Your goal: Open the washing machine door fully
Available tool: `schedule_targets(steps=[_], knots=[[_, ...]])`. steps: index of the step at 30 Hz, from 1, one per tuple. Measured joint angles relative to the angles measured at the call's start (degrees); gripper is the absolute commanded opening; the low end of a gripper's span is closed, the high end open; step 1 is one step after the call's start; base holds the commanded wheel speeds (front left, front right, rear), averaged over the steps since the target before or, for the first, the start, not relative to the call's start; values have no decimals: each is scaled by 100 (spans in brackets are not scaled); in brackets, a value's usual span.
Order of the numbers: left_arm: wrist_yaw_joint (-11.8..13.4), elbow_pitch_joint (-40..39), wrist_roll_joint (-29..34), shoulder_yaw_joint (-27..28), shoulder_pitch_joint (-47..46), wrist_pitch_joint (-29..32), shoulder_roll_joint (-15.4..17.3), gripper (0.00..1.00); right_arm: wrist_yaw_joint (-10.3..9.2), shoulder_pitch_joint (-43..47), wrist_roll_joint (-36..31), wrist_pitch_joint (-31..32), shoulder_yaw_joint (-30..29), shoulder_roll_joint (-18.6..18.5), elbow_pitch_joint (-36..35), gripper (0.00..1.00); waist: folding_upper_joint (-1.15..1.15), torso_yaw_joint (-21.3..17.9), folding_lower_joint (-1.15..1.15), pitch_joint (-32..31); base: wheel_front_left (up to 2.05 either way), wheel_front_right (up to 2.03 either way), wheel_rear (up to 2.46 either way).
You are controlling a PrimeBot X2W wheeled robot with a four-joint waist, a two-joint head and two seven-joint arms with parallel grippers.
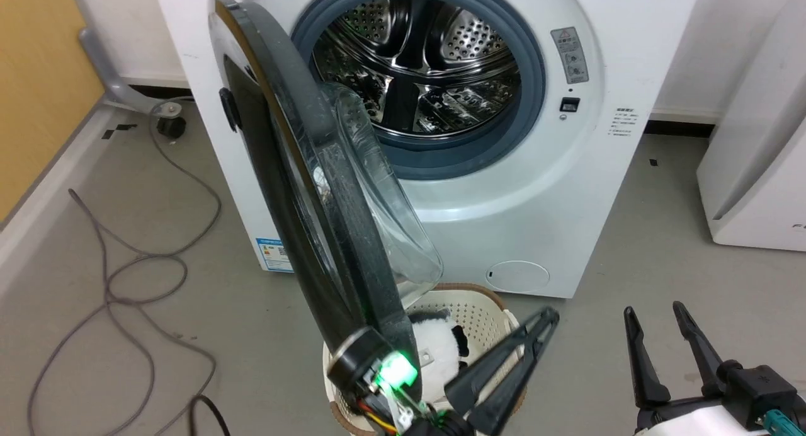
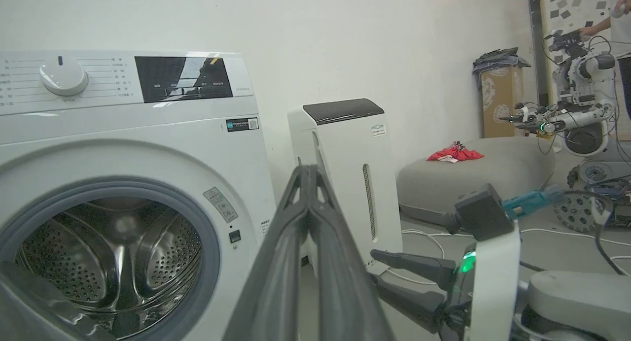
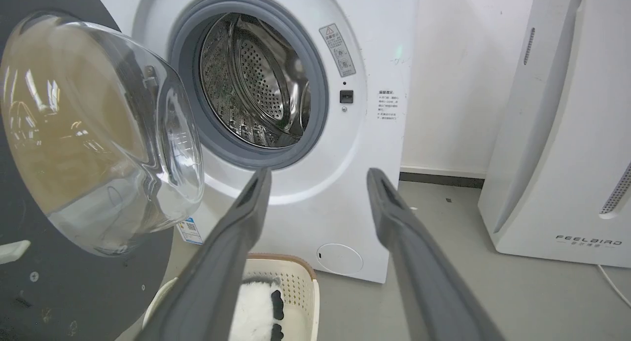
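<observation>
Black washing machine door (image 1: 327, 234) half open, left gripper (image 1: 545, 317) beside

We see a grey floor (image 1: 630, 234). On it stands the washing machine (image 1: 535, 190), back to the wall, with a perforated white basket (image 1: 478, 307) just in front of it. A white appliance (image 1: 755, 171) stands to its right, apart. Loose grey cables (image 1: 218, 203) curl across the floor on its left.

Washing machine door (image 1: 296, 190) hangs left of drum (image 1: 415, 70); basket (image 1: 485, 313) on floor (image 1: 630, 266) before washing machine (image 1: 535, 190).
</observation>
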Motion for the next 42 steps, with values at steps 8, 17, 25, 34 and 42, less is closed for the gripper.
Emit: schedule_targets(steps=[8, 17, 25, 34, 42], knots=[[18, 648, -13, -80, 220, 0, 31, 0, -1, 0, 0, 0, 2, 1, 29, 100, 0, 118, 0, 33, 0, 0, 0], [271, 1337, -243, 426, 289, 0, 75, 0, -1, -2, 0, 0, -10, 1, 88, 100, 0, 190, 0, 104, 0, 0, 0], [393, 1480, -354, 777, 403, -1, 16, 0, -1, -2, 0, 0, -52, 1, 132, 100, 0, 256, 0, 135, 0, 0, 0], [421, 1319, -346, 884, 588, -1, 0, 0, -1, 1, 1, 0, -63, 1, 162, 100, 0, 616, 0, 124, 0, 0, 0], [441, 1118, -294, 1027, 754, -1, 35, 0, -1, 8, 5, -1, -33, 4, 152, 100, 0, 1213, 0, 143, 0, 0, 0]])
